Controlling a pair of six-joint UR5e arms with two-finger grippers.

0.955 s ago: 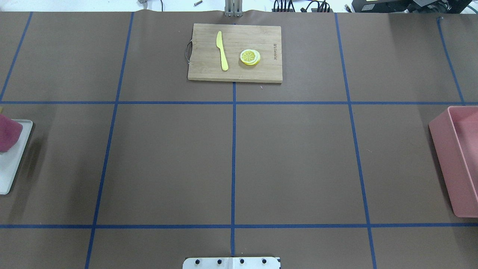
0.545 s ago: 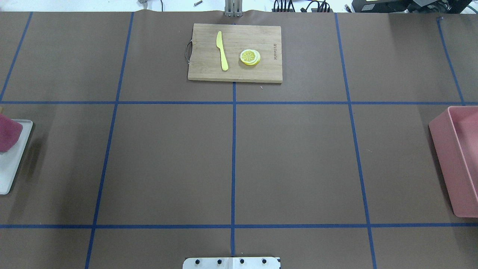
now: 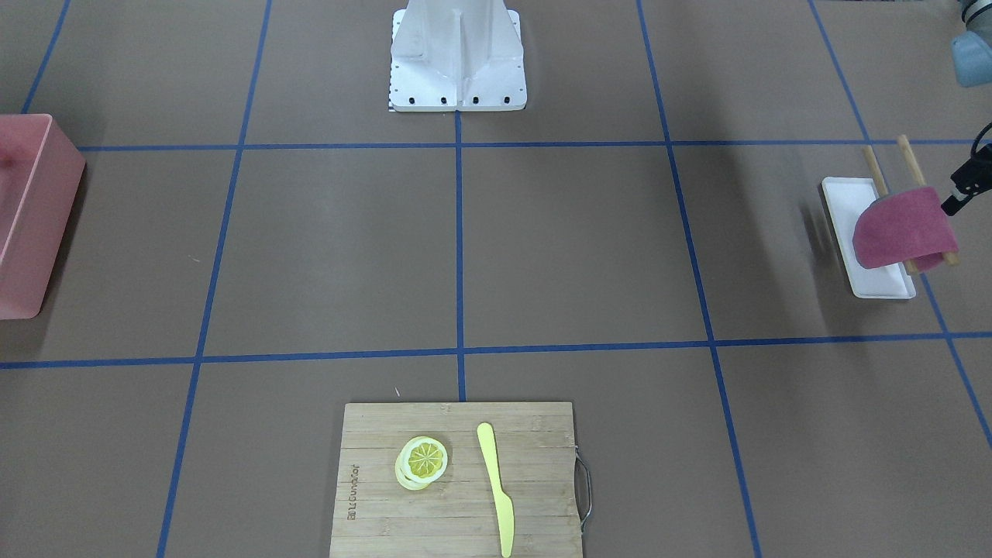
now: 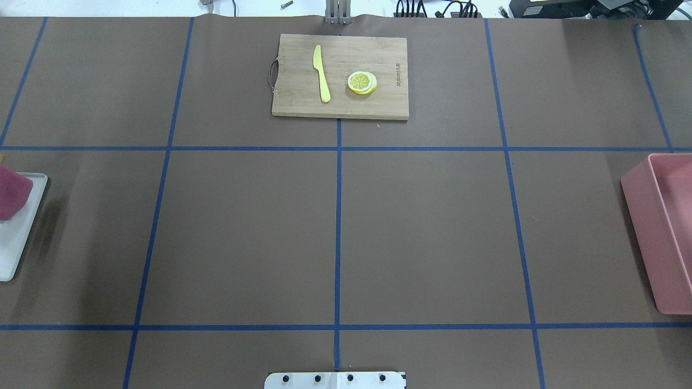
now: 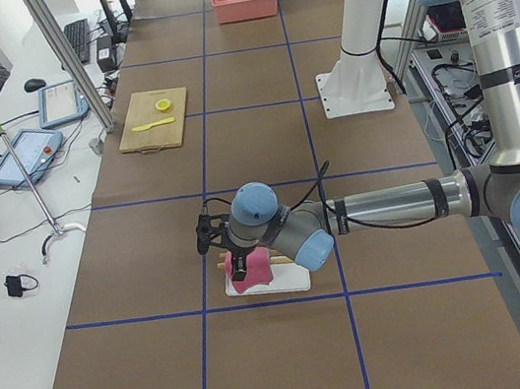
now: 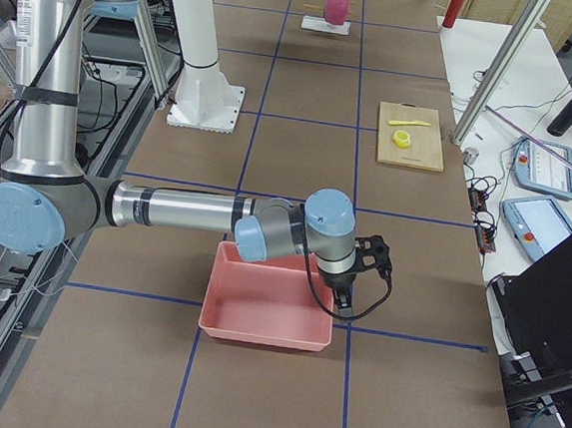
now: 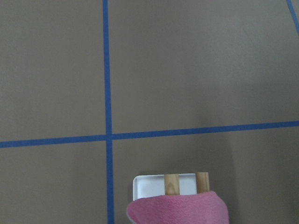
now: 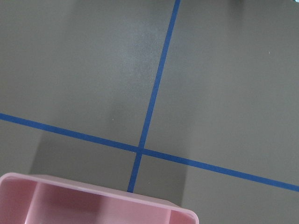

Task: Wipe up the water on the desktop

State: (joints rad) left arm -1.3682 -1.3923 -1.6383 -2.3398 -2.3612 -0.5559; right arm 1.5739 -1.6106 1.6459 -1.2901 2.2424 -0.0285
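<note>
- Pink cloth [image 3: 899,229] is hanging over two wooden sticks [image 3: 876,167]. The sticks are lying along a white tray [image 3: 880,288] at the robot's left end of the desktop [image 4: 432,232].
- The left gripper [image 5: 235,261] is hovering right at the cloth, so the left arm is by far the nearer one.
- In the left wrist view the cloth is sitting at the very bottom, in the middle. So it is lying just below the fingers, a little in front of them.
- The sticks are pointing away from that wrist camera, along the long side of the tray. The cloth is folding over them like a little tent.
- I am guessing the fingers are going to need to come straight down and pinch the top of that tent.
- The left gripper is wide open. Only a small dark bit of it is showing in the front view.
- The right gripper [image 6: 344,297] is hanging well apart from all this, at the other end, over the pink bin [image 6: 256,327]. Only a side view is showing it, and its fingers are standing wide open.
- The brown desktop is looking dry all over, and I am not seeing any wet spot. So I cannot tell where the wiping is meant to go.
</note>
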